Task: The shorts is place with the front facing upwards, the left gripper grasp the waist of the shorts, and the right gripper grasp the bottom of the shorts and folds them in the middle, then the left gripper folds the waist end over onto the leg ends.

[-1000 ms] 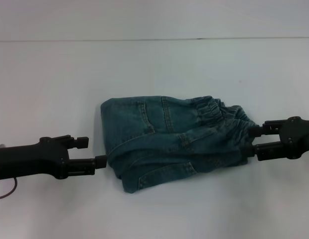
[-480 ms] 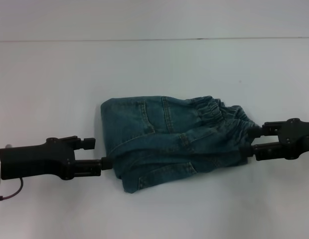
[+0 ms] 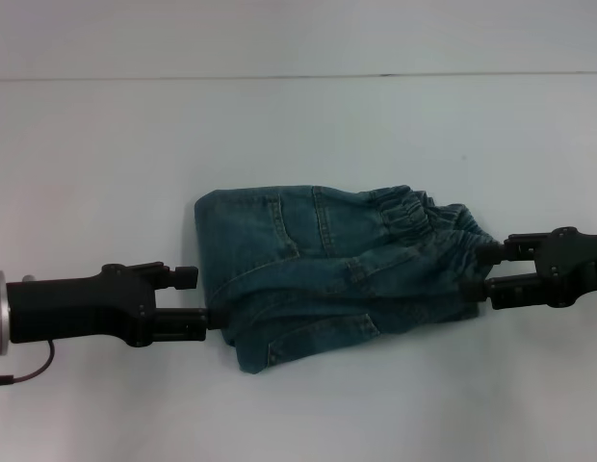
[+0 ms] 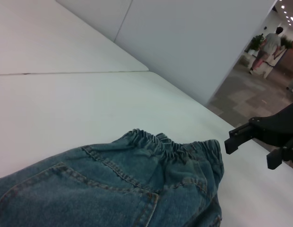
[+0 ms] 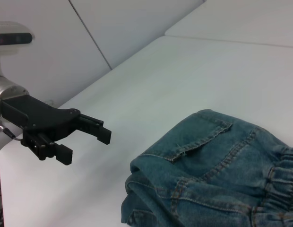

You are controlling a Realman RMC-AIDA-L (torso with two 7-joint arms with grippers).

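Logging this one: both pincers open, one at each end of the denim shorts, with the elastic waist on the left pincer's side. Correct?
Not quite. The waist of the shorts lies on the right pincer side, as the head view shows; the left pincer is at the hemmed end. Both are open, one at each end.

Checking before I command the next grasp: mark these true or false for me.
1. The waist lies at the right tool's end. True.
2. The left tool is shut on the denim. False: it is open, holding nothing.
3. The shorts hang lifted in the air. False: they lie on the table.
4. A stitched pocket shows on the upward face. True.
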